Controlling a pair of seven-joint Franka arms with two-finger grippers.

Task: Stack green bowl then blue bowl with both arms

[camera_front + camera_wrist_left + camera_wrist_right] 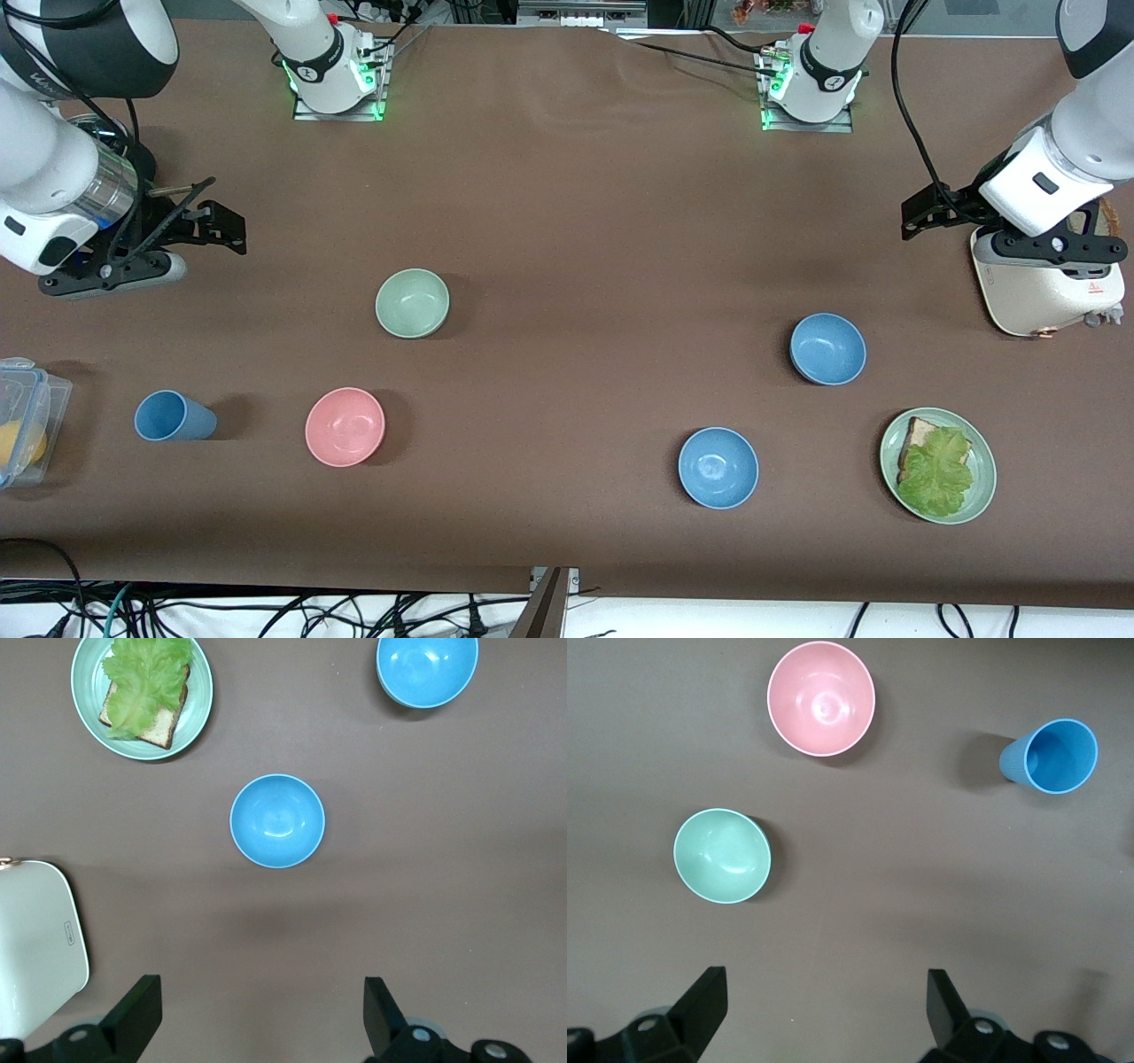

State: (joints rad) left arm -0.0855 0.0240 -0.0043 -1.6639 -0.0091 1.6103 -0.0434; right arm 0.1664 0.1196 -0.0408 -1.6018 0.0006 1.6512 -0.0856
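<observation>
The green bowl (412,303) sits upright on the brown table toward the right arm's end; it also shows in the right wrist view (722,856). Two blue bowls stand toward the left arm's end, one farther from the front camera (827,348) (277,820) and one nearer (718,467) (427,669). My right gripper (217,226) (826,1001) is open and empty, up over bare table beside the green bowl. My left gripper (926,217) (263,1005) is open and empty, up over bare table beside the farther blue bowl.
A pink bowl (345,426) and a blue cup (173,416) stand nearer the front camera than the green bowl. A green plate (983,470) of bread and lettuce, a white toaster (1045,283) and a clear plastic box (22,425) sit at the table's ends.
</observation>
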